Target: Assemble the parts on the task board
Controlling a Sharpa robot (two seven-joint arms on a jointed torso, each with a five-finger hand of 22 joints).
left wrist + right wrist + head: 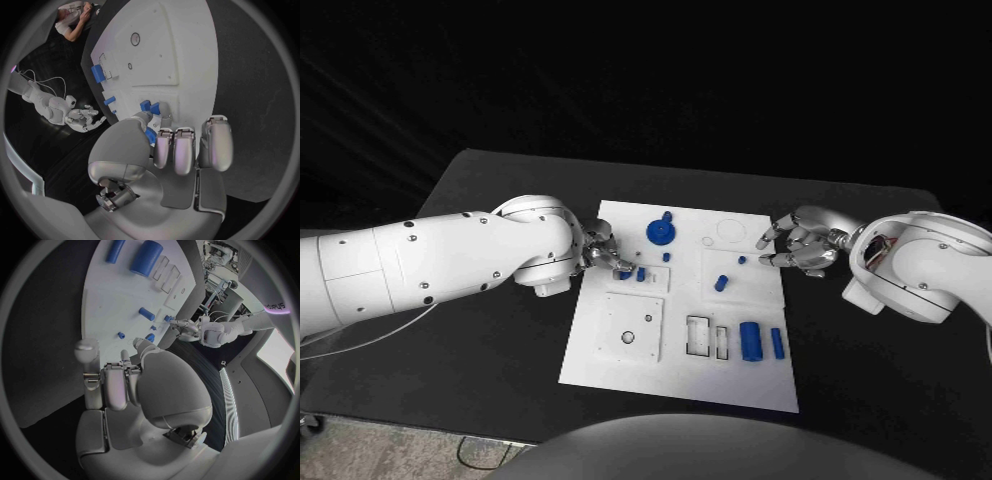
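The white task board (687, 375) lies mid-table. On it are a round blue part (662, 233), two small blue parts (633, 273) side by side, further small ones (721, 283) (741, 260), and a blue cylinder (751, 341) beside a slim blue bar (777, 343). My left hand (600, 250) hovers at the board's left edge, just above the two small parts (150, 106). Its thumb and a finger hold nothing. My right hand (798, 245) sits at the board's right edge, fingers apart and holding nothing (119, 380).
A raised white square plate (632, 328) with a round hole sits on the board's near left. Two rectangular slots (708, 337) lie beside it. Black table (877, 360) surrounds the board on all sides.
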